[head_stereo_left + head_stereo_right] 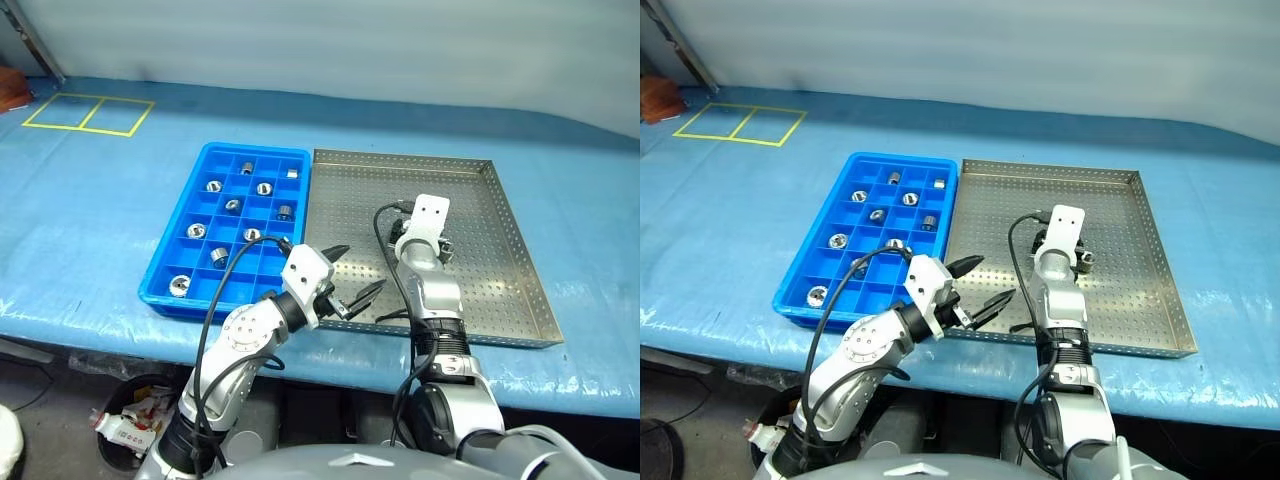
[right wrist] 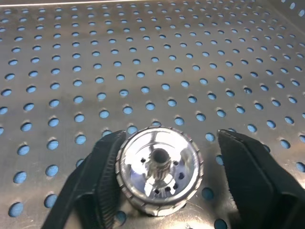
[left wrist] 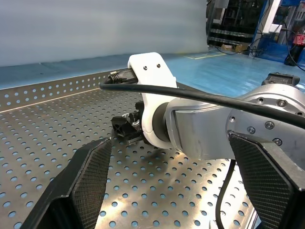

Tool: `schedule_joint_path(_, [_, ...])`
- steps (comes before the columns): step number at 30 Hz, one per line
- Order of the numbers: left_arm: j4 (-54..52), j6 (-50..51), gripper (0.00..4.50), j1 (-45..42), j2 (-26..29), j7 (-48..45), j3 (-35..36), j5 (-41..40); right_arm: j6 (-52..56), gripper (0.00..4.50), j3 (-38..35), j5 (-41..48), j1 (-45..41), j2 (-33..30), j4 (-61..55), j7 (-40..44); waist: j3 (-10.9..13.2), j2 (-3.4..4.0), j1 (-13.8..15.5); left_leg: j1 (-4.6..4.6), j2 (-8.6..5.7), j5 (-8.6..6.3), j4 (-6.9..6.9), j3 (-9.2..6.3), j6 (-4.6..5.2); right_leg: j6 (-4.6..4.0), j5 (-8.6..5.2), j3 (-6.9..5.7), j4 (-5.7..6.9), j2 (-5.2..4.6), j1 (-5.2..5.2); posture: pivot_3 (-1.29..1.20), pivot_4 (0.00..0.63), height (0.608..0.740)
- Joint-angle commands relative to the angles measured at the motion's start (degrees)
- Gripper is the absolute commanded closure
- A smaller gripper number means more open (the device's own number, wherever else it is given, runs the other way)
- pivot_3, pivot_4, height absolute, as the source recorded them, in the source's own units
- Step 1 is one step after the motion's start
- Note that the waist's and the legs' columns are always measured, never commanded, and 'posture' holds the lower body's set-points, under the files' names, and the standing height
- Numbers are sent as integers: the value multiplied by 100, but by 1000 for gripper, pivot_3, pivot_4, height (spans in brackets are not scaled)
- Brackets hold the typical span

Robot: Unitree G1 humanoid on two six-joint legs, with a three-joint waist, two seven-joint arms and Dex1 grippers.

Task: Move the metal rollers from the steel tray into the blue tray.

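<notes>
The right arm reaches forward over the steel tray point(image 1: 520, 250), its wrist bent down so the right tool point(image 2: 162, 176) sits low on the perforated floor near the tray's middle. In the right wrist view its two black fingers point(image 2: 102, 176) stand on either side of one metal roller point(image 2: 159, 171): one finger touches the roller's ribbed side, the other stands a little apart from it, so the tool is partly closed around the roller without clamping it. The roller rests on the tray floor with its holed face towards the camera.

The left arm is bent at the elbow and held in front of the body, its left tool point(image 1: 350, 275) pointing roughly level across the near edge of the steel tray towards the right arm. Its fingers are spread wide with nothing between them.

The blue tray point(image 1: 160, 280) lies touching the steel tray's left side on the blue tabletop point(image 1: 80, 220), with other rollers point(image 1: 213, 186) sitting singly in several of its compartments
</notes>
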Motion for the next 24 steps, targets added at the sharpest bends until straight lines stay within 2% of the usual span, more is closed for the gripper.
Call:
schedule_joint_path(1, [-46,-72,205,16,-44,26,33,-49,-100,2610,122,-45,2,-53,-221,35,0,0,-1,0,0,0,0,0,0,0,0,0,0,0,0,209,150,740])
schedule_joint_path(2, [-47,-73,205,19,-42,34,37,-46,-92,2771,203,-98,12,-70,-307,61,0,0,-2,0,0,0,0,0,0,0,0,0,0,0,0,209,150,740])
schedule_joint_path(7, [-140,-72,205,136,-79,198,175,-77,91,2780,807,-265,63,-175,-1056,551,3,4,-22,-1,0,0,-2,3,0,0,0,3,1,0,-5,209,150,740])
schedule_joint_path(15, [-208,-560,205,465,-183,737,532,184,1921,2780,1711,478,-89,-179,-2818,2131,3,4,19,-1,4,-1,-5,1,0,0,0,2,0,-1,-8,242,150,740])
schedule_joint_path(24, [-488,-769,205,949,-23,865,579,336,2542,2780,2493,728,-86,-243,-3510,2800,4,2,237,-7,0,-6,-11,0,-8,-2,-1,-7,-6,-27,-19,316,150,740])
